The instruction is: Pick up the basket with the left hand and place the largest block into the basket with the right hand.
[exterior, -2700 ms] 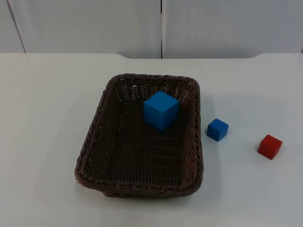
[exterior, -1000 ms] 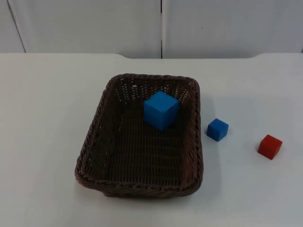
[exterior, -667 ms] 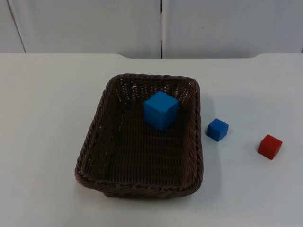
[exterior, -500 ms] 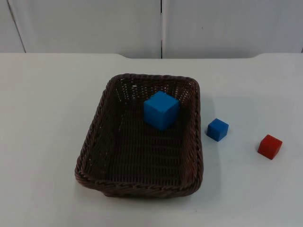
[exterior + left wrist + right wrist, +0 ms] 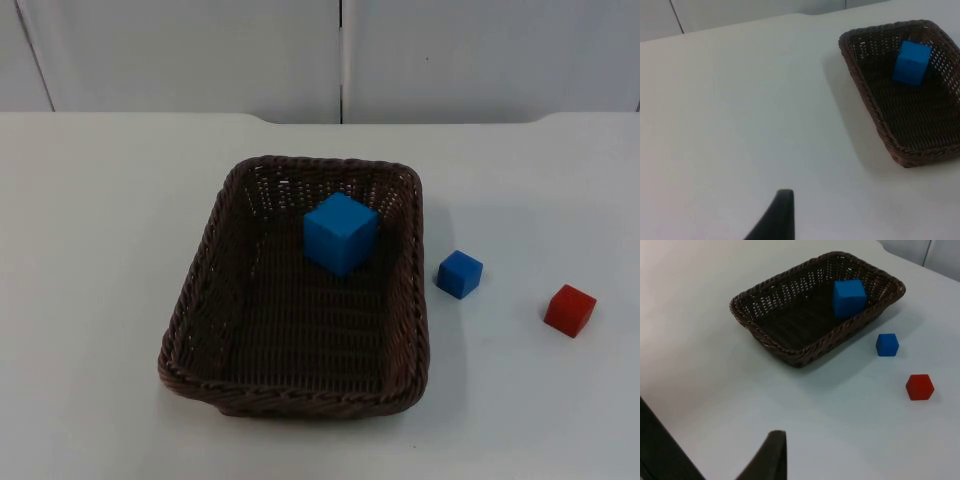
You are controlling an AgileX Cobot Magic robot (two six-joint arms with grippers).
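A dark brown wicker basket (image 5: pixel 195 290) rests on the white table at the middle. The largest block, a blue cube (image 5: pixel 340 232), lies inside it near the far right wall, and appears again as the blue cube (image 5: pixel 911 62) and the blue cube (image 5: pixel 849 298). My left gripper (image 5: pixel 777 220) hangs over bare table well away from the basket (image 5: pixel 865 95), holding nothing. My right gripper (image 5: pixel 767 460) is drawn back from the basket (image 5: pixel 790 352) over bare table, also holding nothing. Both arms wait.
A small blue cube (image 5: pixel 459 274) sits on the table just right of the basket. A small red cube (image 5: pixel 570 310) lies farther right. The grey partition wall (image 5: pixel 340 55) closes the table at the back.
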